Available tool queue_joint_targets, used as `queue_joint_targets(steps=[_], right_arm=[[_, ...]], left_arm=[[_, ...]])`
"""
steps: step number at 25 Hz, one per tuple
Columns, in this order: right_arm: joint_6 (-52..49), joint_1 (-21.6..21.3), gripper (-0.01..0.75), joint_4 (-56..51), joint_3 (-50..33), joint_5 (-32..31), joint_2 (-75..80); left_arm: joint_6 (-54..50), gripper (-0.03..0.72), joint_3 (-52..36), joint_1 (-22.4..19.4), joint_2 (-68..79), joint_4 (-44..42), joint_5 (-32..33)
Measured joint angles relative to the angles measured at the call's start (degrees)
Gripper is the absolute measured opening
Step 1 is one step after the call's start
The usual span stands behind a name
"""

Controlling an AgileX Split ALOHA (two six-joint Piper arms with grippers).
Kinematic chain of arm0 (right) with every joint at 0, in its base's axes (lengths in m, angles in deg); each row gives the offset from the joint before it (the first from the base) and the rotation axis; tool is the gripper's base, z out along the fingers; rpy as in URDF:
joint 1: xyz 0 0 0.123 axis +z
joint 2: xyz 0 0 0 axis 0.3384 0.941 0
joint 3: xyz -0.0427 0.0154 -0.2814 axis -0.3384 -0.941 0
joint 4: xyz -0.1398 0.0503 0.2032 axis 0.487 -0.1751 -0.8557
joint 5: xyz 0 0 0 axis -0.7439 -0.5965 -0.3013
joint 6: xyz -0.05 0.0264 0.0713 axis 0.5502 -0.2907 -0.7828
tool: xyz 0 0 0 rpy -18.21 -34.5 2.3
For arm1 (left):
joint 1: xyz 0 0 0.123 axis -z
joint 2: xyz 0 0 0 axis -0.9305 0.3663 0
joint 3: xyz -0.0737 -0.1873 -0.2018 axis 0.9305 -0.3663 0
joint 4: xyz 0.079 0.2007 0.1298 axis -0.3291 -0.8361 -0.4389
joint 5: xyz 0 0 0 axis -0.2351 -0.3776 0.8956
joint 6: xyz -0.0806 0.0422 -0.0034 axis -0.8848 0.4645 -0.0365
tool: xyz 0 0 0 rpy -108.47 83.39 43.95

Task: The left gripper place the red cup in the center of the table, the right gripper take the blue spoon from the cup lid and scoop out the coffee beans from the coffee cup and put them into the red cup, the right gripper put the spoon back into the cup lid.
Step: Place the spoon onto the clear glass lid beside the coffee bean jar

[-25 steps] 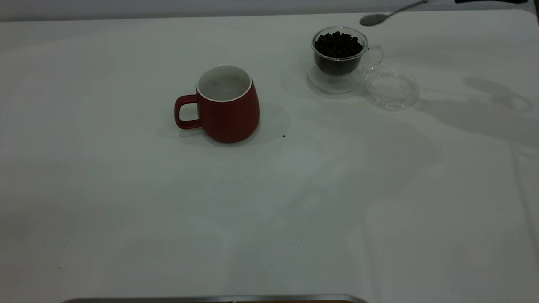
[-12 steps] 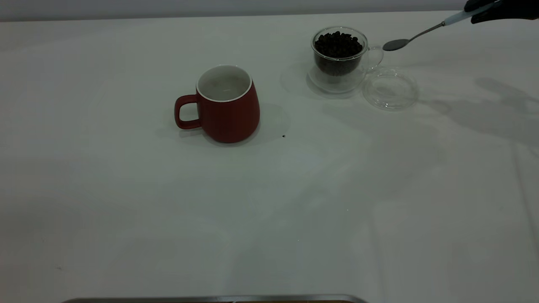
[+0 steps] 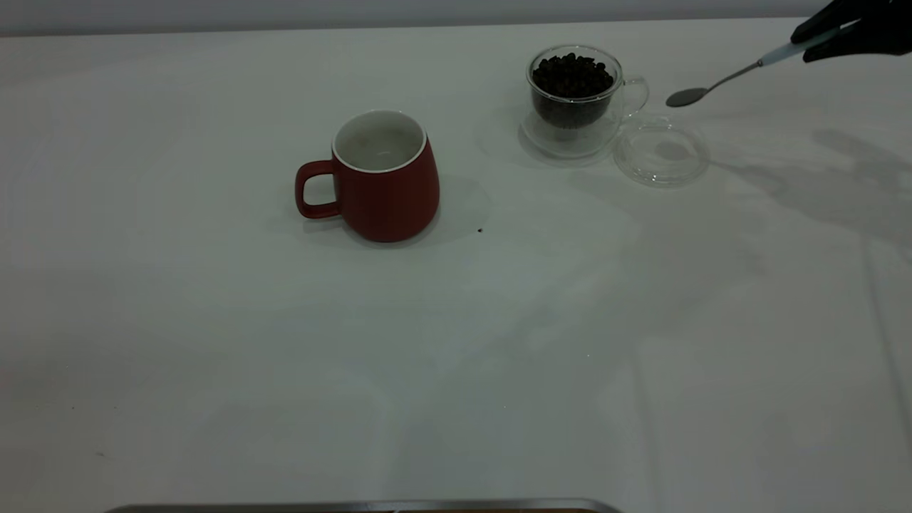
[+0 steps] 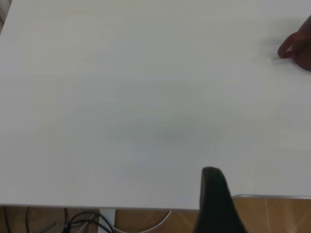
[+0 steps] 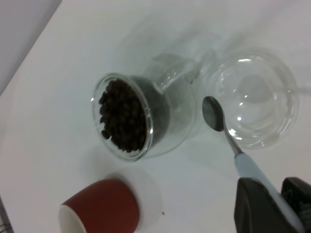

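The red cup (image 3: 385, 178) stands upright near the middle of the table (image 3: 456, 356), its handle toward the left; it also shows as the red cup (image 5: 99, 206) and the red cup (image 4: 297, 46). At the back right stands the coffee cup (image 3: 573, 100) (image 5: 131, 116), full of coffee beans (image 3: 572, 75) (image 5: 124, 115). The empty cup lid (image 3: 661, 153) (image 5: 252, 99) lies beside it. My right gripper (image 3: 826, 35) (image 5: 279, 204) is shut on the blue spoon's handle. The blue spoon (image 3: 685, 97) (image 5: 213, 114) hangs with an empty bowl over the lid's rim, beside the coffee cup's handle. My left gripper (image 4: 214, 187) is partly seen above the table edge.
A dark speck (image 3: 479, 230) lies on the table to the right of the red cup. A grey metal strip (image 3: 356, 506) runs along the near edge. Beyond the table edge, the left wrist view shows wooden floor and cables (image 4: 82, 221).
The right gripper has carried the spoon rightward and down, from behind the coffee cup to over the lid's rim. The cups and the lid have not moved.
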Motion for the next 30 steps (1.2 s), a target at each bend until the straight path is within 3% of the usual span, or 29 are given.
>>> queue_joint_targets(steps=[13, 30], right_arm=[[1.96, 3.08, 0.114, -3.61, 0.0, 5.27, 4.26], [15.79, 3.08, 0.114, -17.89, 0.0, 3.36, 10.32]], left_arm=[[0.0, 0.537, 0.0, 0.0, 0.0, 0.0, 0.0], [0.0, 0.537, 0.0, 0.0, 0.0, 0.0, 0.0]])
